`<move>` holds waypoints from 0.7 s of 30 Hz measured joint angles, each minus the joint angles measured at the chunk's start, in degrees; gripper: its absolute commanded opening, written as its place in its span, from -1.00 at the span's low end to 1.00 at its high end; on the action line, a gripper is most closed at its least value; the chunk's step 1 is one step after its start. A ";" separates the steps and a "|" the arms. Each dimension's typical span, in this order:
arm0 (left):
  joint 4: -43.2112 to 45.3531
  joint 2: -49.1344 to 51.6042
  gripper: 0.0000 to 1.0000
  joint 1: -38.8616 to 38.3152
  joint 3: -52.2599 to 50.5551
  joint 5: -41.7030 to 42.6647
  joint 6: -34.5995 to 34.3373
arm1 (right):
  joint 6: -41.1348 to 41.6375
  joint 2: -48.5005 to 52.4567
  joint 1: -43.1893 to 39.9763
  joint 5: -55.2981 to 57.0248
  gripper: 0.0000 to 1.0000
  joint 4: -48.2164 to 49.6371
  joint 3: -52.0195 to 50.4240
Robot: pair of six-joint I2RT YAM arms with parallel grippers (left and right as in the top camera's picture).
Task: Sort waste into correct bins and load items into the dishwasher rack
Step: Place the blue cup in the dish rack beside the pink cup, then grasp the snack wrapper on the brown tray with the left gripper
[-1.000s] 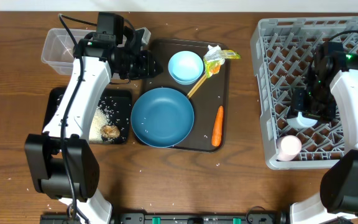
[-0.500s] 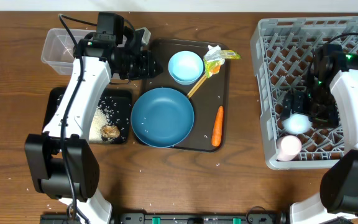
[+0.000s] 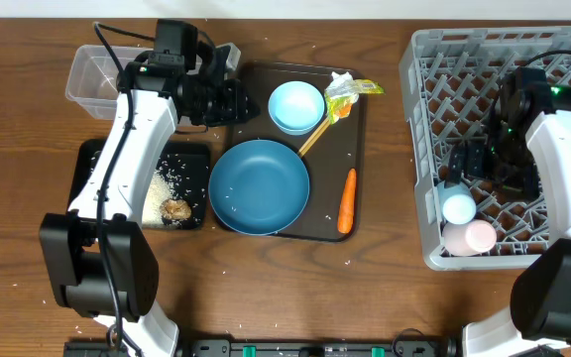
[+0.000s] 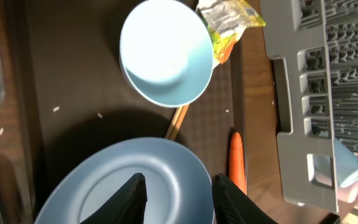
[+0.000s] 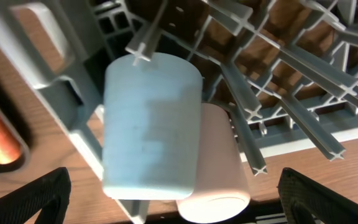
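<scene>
The right gripper (image 5: 173,180) is spread wide and holds nothing. Below it the light-blue cup (image 5: 151,124) sits free in the rack (image 3: 416,129), touching the pink cup (image 5: 213,162). The left gripper (image 4: 179,193) hangs partly spread and empty over the dark-blue bowl (image 4: 104,186)

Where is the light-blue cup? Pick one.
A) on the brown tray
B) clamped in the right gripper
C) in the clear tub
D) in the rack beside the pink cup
D: the light-blue cup lies in the rack right beside the pink cup.
</scene>
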 measured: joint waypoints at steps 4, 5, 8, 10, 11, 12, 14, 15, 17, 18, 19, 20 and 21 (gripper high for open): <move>0.83 0.07 -0.28 -2.27 0.98 -1.44 0.11 | -0.63 0.07 0.00 -2.40 0.98 -0.09 6.40; 0.81 0.07 -0.28 -3.34 1.86 -2.54 0.22 | -0.87 0.07 0.00 -3.06 0.99 -0.17 8.50; 0.92 0.09 -0.26 -8.04 6.43 -8.44 1.16 | -1.60 0.04 0.02 -4.90 0.99 -0.81 15.06; 1.90 0.09 -0.19 -11.41 9.35 -12.81 2.69 | -1.79 0.04 0.20 -5.62 0.98 -1.22 18.23; 2.40 0.09 -0.18 -13.11 10.54 -14.95 3.72 | -1.88 0.02 0.42 -5.92 0.99 -1.40 19.74; 3.06 0.09 -0.16 -14.43 11.19 -16.37 4.37 | -1.92 -0.02 0.61 -6.05 0.98 -1.42 20.37; 4.79 0.22 -0.07 -17.29 11.80 -18.95 6.43 | -1.95 -0.09 1.46 -6.38 0.99 -1.51 21.03; 5.57 0.57 -0.03 -18.43 11.85 -19.91 7.48 | -1.95 -0.09 1.70 -6.54 0.99 -1.57 21.03; 8.17 2.23 0.09 -20.06 11.89 -21.35 9.40 | -1.97 -0.07 2.45 -6.73 0.99 -1.68 21.03; 9.38 3.37 0.14 -20.52 11.96 -21.88 10.14 | -1.97 -0.07 2.89 -6.80 0.99 -1.73 21.03; 10.80 5.07 0.19 -20.98 11.96 -22.29 11.10 | -1.97 -0.07 3.19 -6.84 0.99 -1.73 21.03; 12.09 6.54 0.23 -21.27 11.98 -22.69 11.76 | -1.97 -0.07 3.52 -6.84 0.99 -1.75 21.03; 13.40 8.37 0.30 -21.55 11.98 -22.93 12.41 | -1.97 -0.07 3.76 -6.97 0.98 -1.79 21.00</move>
